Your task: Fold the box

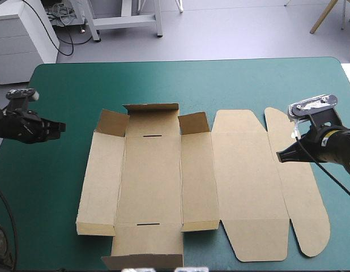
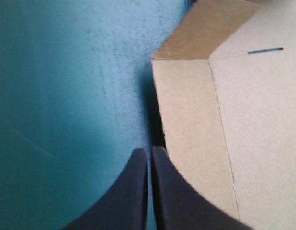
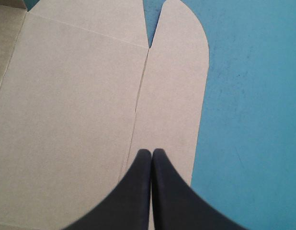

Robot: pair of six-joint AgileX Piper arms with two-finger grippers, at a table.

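My left fingers and right fingers are both clenched, empty. Box runs sideways between them. Right's hanging over its rounded end, so nearer.

The brown box lies mostly flat on the teal-green bench, left-side walls slightly raised, lid panels spread flat rightward.

Grey floor, white cabinet beyond.
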